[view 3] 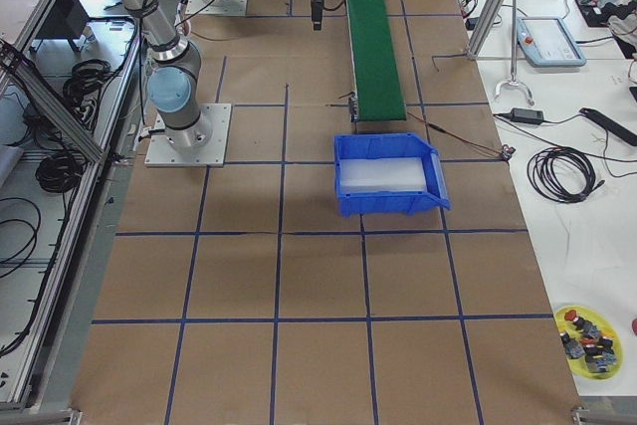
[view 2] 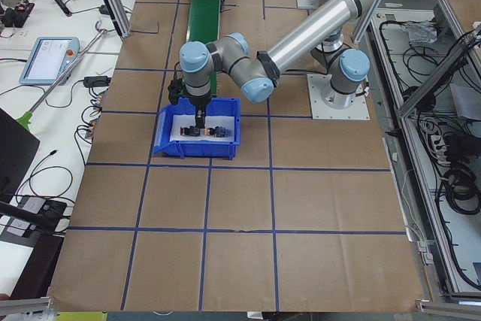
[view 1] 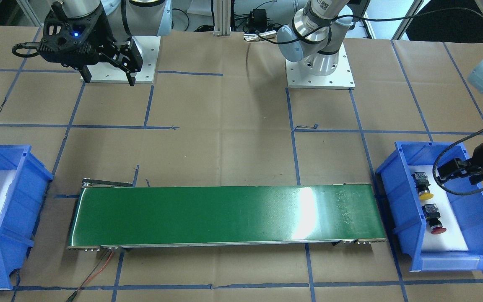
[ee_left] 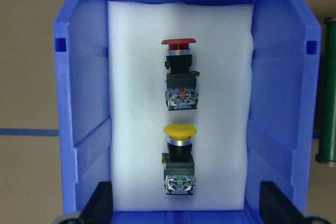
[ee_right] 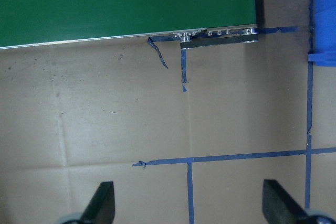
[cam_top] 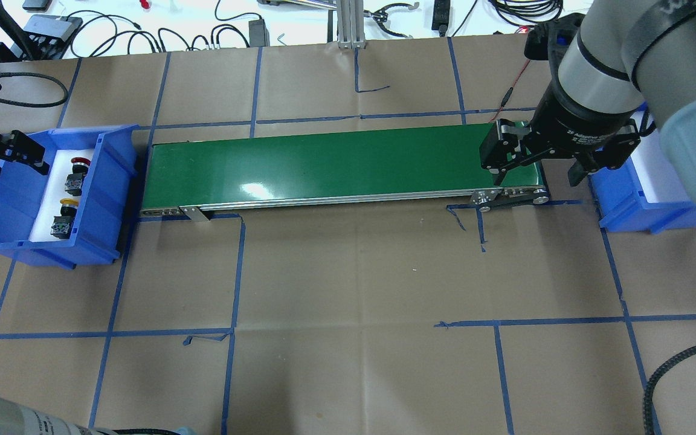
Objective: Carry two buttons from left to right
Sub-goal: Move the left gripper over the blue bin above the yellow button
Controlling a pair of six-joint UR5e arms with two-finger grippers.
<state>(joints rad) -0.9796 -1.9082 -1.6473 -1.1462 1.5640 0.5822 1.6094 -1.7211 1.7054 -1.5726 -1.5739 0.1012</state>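
Both the red button [ee_left: 179,77] and the yellow button [ee_left: 179,156] lie on their sides on the white foam pad [ee_left: 131,77] inside the blue bin [ee_left: 79,103] under my left arm. In the left wrist view the red one sits at mid-frame and the yellow one just below it, apart, both caps pointing to the top of the frame. My left gripper [ee_left: 189,205] hangs over this bin, jaws spread wide and holding nothing, with its fingertips at the frame's lower corners. Just beside the bin starts the green conveyor belt [cam_top: 324,160], which runs across the upper middle of the overhead view. My right gripper [cam_top: 538,175] hangs near the belt's right end, jaws parted and empty, above the paper-covered table [ee_right: 105,129]. A second blue bin [cam_top: 626,205] sits at the right edge.
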